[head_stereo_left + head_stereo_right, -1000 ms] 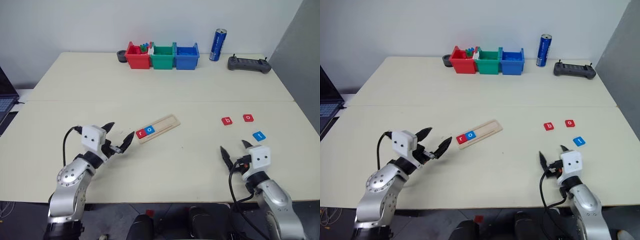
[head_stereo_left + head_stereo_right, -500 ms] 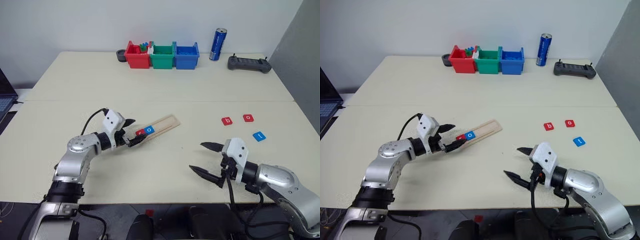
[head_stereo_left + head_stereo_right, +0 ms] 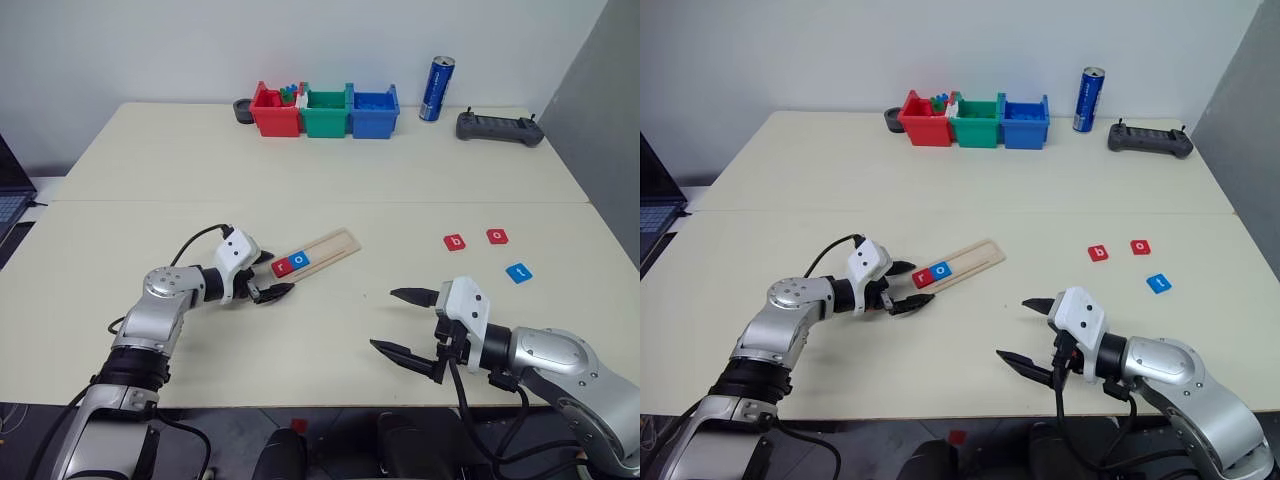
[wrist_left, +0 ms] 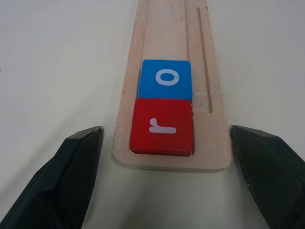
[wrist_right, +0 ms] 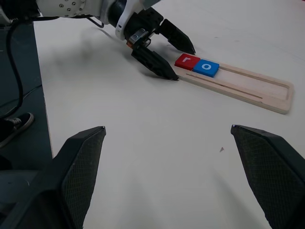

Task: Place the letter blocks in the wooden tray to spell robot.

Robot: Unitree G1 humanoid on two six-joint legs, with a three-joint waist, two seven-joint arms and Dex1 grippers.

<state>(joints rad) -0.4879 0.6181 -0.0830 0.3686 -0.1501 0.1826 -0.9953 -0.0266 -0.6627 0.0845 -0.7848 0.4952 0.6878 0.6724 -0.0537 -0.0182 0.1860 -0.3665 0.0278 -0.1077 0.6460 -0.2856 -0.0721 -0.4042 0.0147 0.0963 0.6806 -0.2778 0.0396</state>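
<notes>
The contents of the red plastic bin (image 3: 274,112) at the table's far edge were too small to be identified; a dark round object (image 3: 242,111) beside it was partly hidden by the bin and could not be made out. A laptop (image 3: 8,196) was cut off at the left frame edge. The long pale wooden tray (image 3: 318,255) was seen lying at an angle near the middle of the cream table (image 3: 330,170), w/ a red square "r" tile (image 4: 162,126) at its near end and a blue "o" tile (image 4: 165,79) touching it. The left gripper (image 3: 271,279) was held wide open, w/ the tray's near end framed between its fingers, nothing gripped; contact w/ the wood could not be told. The right gripper (image 3: 403,322) was also spread fully, empty, above bare table. Well apart to the right, a red "b" tile (image 3: 454,242), a red "o" tile (image 3: 497,236) and a blue "t" tile (image 3: 518,272) were left lying loose. Green (image 3: 326,113) and blue bins (image 3: 373,112), a blue drink can (image 3: 435,89) and a dark handheld controller (image 3: 499,127) were ranged along the far edge.
</notes>
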